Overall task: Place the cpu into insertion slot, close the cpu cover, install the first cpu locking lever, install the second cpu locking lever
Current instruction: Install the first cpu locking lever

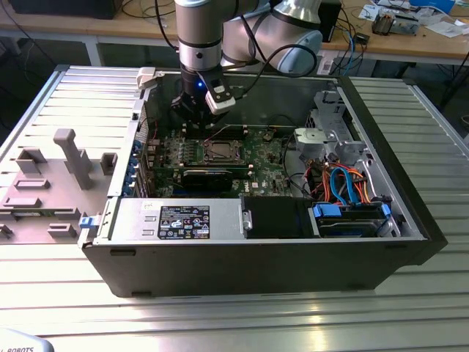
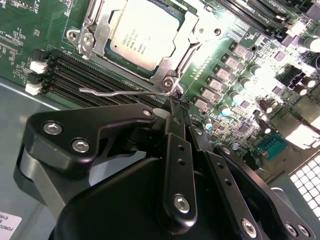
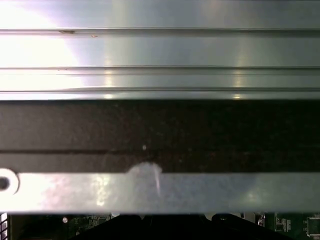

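In the second wrist view the cpu point(image 2: 145, 32) lies flat in the insertion slot point(image 1: 220, 152) on the green board, silvery top up. The cpu cover point(image 2: 111, 22) is down around it, its window framing the chip. A thin silver wire locking lever point(image 2: 125, 92) reaches from the socket's corner out over the black memory slots. My gripper point(image 2: 176, 102) has its black fingers point(image 2: 172, 130) pressed together, and the tips touch the lever's end at the socket's corner. In the exterior view the gripper point(image 1: 192, 121) hangs just behind the socket's left part.
The open computer case point(image 1: 264, 264) stands on a grooved metal table point(image 1: 432, 117). Memory slots point(image 2: 70, 70) lie beside the socket, and a drive cage with blue and orange cables point(image 1: 344, 183) is at the exterior view's right. Grey fixtures point(image 1: 73, 158) stand left. The first wrist view faces the case wall point(image 3: 160, 130).
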{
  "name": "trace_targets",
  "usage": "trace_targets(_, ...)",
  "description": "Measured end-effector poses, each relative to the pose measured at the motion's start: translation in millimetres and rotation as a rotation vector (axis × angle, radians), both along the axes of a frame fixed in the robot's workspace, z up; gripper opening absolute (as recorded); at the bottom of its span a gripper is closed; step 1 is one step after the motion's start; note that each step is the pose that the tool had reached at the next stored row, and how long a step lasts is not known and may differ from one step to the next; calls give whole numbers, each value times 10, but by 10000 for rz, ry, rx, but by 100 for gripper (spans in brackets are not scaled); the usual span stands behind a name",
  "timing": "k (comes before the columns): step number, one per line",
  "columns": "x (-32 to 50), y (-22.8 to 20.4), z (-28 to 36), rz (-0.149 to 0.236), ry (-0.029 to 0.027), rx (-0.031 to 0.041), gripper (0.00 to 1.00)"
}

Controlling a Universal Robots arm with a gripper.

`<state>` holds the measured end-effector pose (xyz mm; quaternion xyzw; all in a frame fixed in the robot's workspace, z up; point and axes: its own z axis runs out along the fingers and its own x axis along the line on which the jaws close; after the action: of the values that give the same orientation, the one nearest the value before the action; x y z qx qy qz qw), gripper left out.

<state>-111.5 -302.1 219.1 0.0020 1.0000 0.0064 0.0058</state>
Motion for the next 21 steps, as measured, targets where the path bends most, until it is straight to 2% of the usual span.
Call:
trace_targets(8, 0, 1, -12, 0, -1, -5, 11)
trace_targets(17, 3, 29, -33, 5, 1, 23, 11)
trace_targets(21, 68, 37, -37, 85, 0, 25, 11)
